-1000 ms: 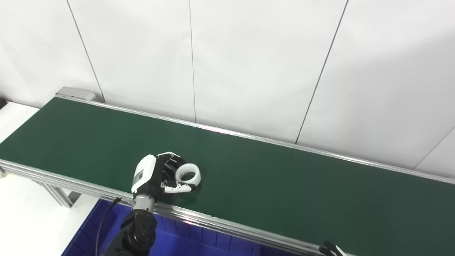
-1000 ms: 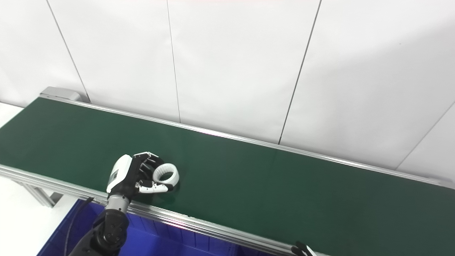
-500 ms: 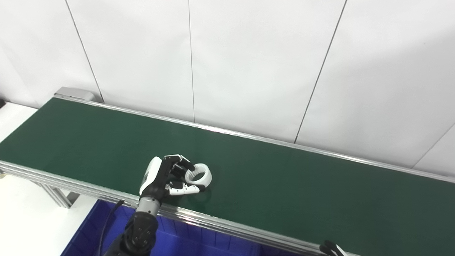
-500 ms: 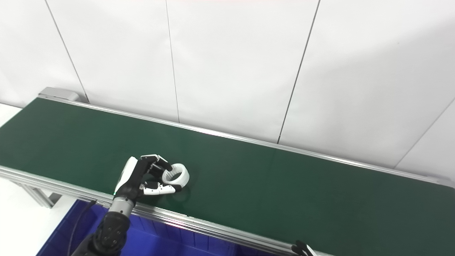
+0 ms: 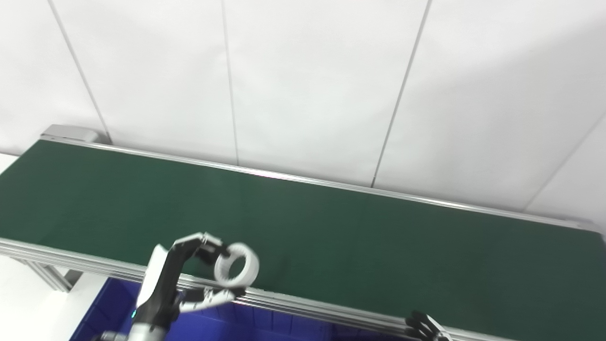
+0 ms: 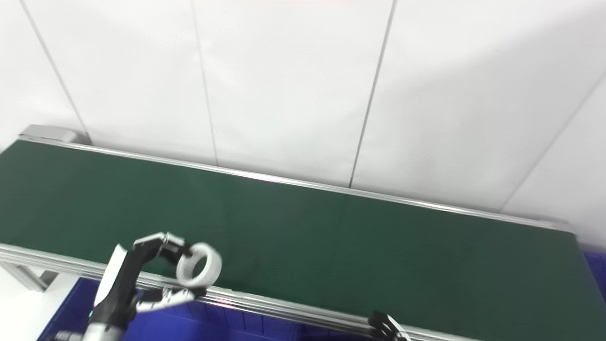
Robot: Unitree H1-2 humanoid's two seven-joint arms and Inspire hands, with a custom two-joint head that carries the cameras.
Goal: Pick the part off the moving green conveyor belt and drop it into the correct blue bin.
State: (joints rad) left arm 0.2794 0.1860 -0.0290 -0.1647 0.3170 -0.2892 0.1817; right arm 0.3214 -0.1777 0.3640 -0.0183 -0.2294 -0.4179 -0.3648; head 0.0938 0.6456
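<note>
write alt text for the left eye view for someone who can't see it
The robot's left hand holds a white ring-shaped part over the near rail of a long green conveyor belt, with a blue bin just below. The right hand barely shows at the bottom edge, and white wall panels fill the background.

The conveyor belt [image 5: 331, 237] ran across the middle of the frame as a matt, dark green sheet, smooth like rubber or coated fabric. Its side rails [image 5: 307, 303] were brushed silver metal, catching bright glints along the lower edge. At lower left, the left hand [image 5: 182, 279] showed glossy white plastic shells over matt black parts, and the ring-shaped part [image 5: 236, 267] it held looked like smooth white plastic. The bin [image 5: 109, 312] at the bottom left was glossy blue plastic. The wall panels [image 5: 307, 85] above looked smooth, matt white.
</note>
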